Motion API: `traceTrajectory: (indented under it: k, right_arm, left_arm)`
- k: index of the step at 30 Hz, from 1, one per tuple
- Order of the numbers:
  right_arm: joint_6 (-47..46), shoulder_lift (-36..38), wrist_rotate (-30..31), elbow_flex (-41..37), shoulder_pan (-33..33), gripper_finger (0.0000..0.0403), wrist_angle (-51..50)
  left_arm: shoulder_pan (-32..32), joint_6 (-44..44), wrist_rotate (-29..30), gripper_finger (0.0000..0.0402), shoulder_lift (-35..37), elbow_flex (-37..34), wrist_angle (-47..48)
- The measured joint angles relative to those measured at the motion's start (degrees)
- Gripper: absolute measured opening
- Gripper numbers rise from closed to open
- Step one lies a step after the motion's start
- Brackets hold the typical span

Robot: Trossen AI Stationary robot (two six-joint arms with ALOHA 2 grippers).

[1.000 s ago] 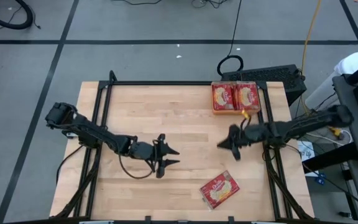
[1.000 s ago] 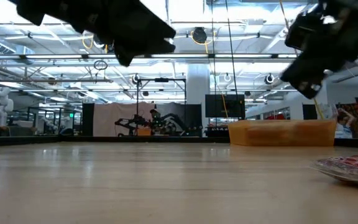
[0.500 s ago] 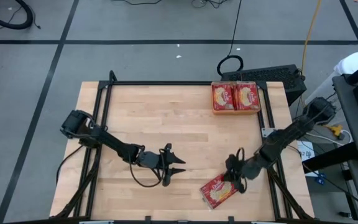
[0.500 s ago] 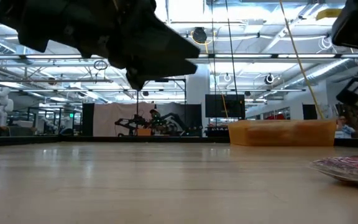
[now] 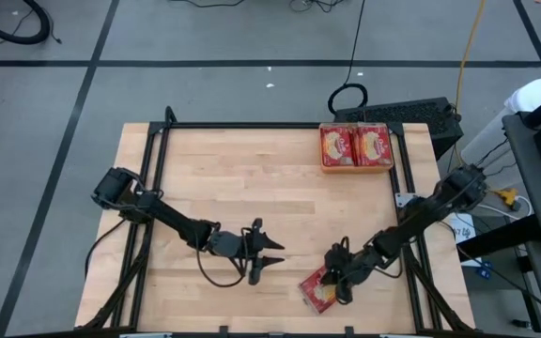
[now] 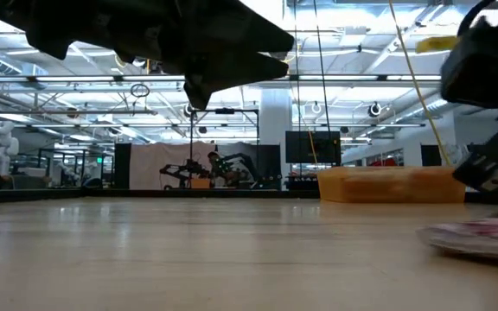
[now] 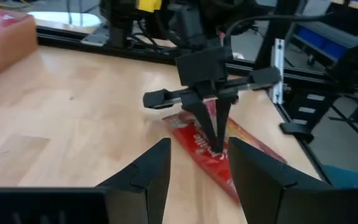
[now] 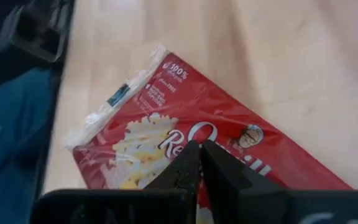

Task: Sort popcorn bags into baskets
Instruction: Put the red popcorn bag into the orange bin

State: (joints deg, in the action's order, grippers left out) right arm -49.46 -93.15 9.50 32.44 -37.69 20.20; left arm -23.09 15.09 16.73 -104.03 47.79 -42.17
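While my right jaws (image 5: 336, 279), closed and empty, press onto the bag (image 8: 185, 134), my left jaws (image 5: 269, 255) hover half open, empty. Overhead shows the tray (image 5: 356, 167) holding two bags.

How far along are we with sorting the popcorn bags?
Done: two popcorn bags lie side by side in the orange basket at the table's far right. In hand: the right gripper, fingers shut, is down over the last loose bag near the front edge, not gripping it. The left gripper waits open mid-table. Left: grasp that bag and carry it to the basket.
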Motion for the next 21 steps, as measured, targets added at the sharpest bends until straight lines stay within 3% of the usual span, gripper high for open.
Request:
traceTrajectory:
  k: [10,16,21]
  right_arm:
    - [4.2,-1.5,12.9,-0.2,9.6,0.0018,2.0]
    - [9.3,-0.5,15.2,-0.3,16.2,0.0018,4.1]
    - [15.6,5.1,17.5,-0.3,18.7,0.0018,5.8]
  left_arm:
    - [0.6,0.3,6.8,0.0161,0.0,0.0,4.2]
    - [2.2,4.3,7.4,0.0161,0.0,0.0,7.7]
    - [2.8,8.0,7.3,0.0161,0.0,0.0,12.0]
